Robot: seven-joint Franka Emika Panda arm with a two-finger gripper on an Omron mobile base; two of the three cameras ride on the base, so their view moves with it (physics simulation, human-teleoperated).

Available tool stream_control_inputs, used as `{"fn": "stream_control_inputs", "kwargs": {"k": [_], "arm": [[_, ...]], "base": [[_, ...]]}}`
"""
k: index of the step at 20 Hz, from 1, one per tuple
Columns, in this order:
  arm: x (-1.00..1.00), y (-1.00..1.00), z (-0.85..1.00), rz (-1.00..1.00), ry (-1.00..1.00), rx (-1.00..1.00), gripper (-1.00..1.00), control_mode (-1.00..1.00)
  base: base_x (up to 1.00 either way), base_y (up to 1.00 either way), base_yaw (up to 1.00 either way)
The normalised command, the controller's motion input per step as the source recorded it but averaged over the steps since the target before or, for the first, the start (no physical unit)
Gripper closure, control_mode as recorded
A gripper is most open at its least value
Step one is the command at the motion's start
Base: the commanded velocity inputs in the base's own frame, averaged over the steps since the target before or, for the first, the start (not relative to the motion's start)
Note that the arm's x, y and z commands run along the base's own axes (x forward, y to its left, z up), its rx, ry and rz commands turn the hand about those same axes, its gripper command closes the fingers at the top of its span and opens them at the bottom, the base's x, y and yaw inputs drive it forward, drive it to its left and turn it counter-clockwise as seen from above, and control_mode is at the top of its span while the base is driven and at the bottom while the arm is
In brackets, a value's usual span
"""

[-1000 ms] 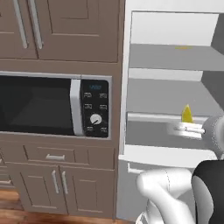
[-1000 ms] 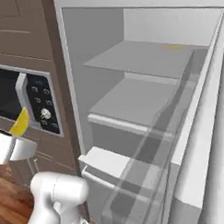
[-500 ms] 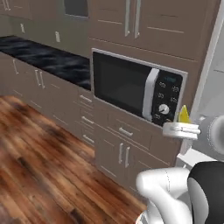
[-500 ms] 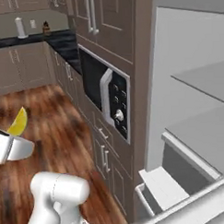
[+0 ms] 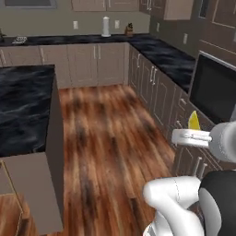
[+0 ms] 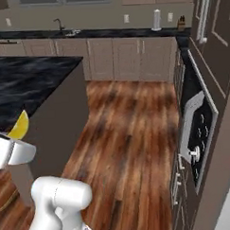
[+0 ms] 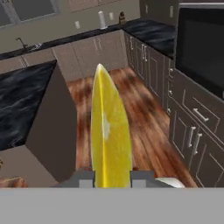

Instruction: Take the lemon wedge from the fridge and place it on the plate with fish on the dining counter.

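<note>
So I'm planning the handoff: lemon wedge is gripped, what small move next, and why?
Probably keep turning toward the dining counter: the gripper is shut on the lemon wedge, and the plate with fish isn't in sight yet.

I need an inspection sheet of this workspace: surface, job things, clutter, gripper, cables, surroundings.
Surface: dining counter, black marbled top, the part in view is bare.
Job's things: lemon wedge upright between the fingers; it also shows in the left base view.
Clutter: nothing seen.
Gripper: gripper shut on the lemon wedge, held over the wood floor.
Cables: nothing seen.
Surroundings: wall counters with cabinets, microwave, paper towel roll.
</note>
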Motion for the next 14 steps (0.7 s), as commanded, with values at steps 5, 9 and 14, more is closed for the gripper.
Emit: {"fn": "stream_control_inputs", "kwargs": {"k": [5,9,14], "arm": [[0.0,0.0,0.0,0.0,0.0,0.0,1.0,1.0],[0.0,0.0,0.0,0.0,0.0,0.0,1.0,1.0],[0.0,0.0,0.0,0.0,0.0,0.0,1.0,1.0]], "base": [[0.27,0.0,0.84],[0.46,0.11,0.73],[0.56,0.68,0.46]]}}
